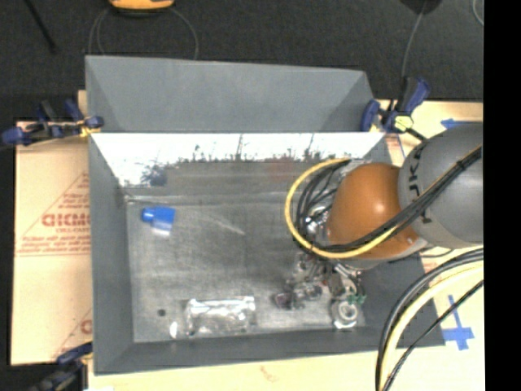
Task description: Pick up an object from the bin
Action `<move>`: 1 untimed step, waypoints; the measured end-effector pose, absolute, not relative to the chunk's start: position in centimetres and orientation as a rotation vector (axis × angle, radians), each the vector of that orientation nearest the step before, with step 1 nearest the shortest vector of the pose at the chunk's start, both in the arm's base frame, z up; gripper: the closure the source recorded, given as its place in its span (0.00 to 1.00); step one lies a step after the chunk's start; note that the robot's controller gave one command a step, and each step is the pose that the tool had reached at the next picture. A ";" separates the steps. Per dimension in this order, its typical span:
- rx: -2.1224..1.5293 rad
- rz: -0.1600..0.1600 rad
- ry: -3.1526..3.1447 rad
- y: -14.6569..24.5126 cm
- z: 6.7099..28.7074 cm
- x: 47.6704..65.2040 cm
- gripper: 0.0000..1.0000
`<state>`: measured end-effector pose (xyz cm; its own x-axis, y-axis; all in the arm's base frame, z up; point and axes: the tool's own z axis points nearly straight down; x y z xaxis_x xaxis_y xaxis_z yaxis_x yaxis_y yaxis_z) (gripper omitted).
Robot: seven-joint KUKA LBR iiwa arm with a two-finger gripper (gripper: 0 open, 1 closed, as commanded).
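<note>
My gripper (pixel 316 283) is low over the bin floor at the front right, below the orange wrist cover. A small dark thing (pixel 282 300) lies on the floor just to its left, touching or nearly touching it. A small whitish round thing with a green spot (pixel 347 313) sits at the gripper's right, near the front right corner. Whether either is held is hidden by the gripper's body.
A crumpled clear plastic packet (pixel 218 314) lies along the front wall, left of the gripper. A small blue block (pixel 159 217) rests at the far left of the floor. The arm and its cables cover the bin's right side.
</note>
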<state>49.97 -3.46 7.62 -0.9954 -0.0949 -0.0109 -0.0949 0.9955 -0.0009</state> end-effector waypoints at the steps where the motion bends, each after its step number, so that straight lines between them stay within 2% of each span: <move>1: -0.486 -0.006 3.093 -6.1 25.4 50.6 1.00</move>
